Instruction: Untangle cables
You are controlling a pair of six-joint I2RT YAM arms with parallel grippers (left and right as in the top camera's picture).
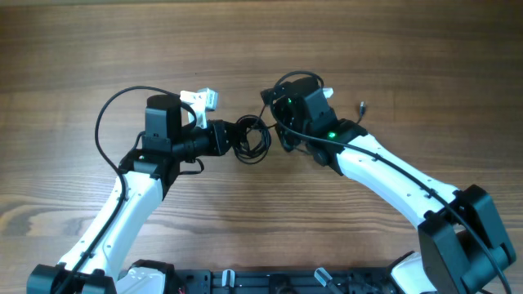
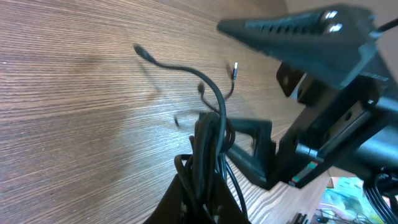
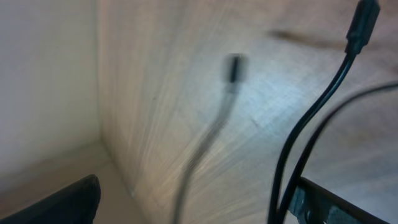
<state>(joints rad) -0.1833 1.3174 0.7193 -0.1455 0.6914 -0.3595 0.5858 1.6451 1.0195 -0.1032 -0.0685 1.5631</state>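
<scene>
1. The wooden table [image 1: 82, 49] is lying under everything, and both arms are reaching onto it from the near edge.
2. The left arm [image 1: 122, 212] and the right arm [image 1: 392, 180] are pointing toward each other, and their tips are meeting near the middle of the table.
3. The left gripper [image 1: 233, 139] is clamping tightly on the cables [image 1: 253, 139]. In the left wrist view its jaws are squeezing the black bundle from both sides.
4. The right gripper [image 1: 278, 135] is standing wide open just beside the same bundle and is gripping nothing. In the right wrist view two thin cords are passing through the gap, close to one finger [image 3: 336, 199].
5. The cables are sitting as a small knot of black loops between the two grippers, with several loose strands coming out of it over the wood.
6. One silvery plug tip [image 2: 235, 70] is hanging just past the bundle, and one dark cord end [image 2: 140, 50] is sticking out farther away. I cannot tell if they are touching the table.
</scene>
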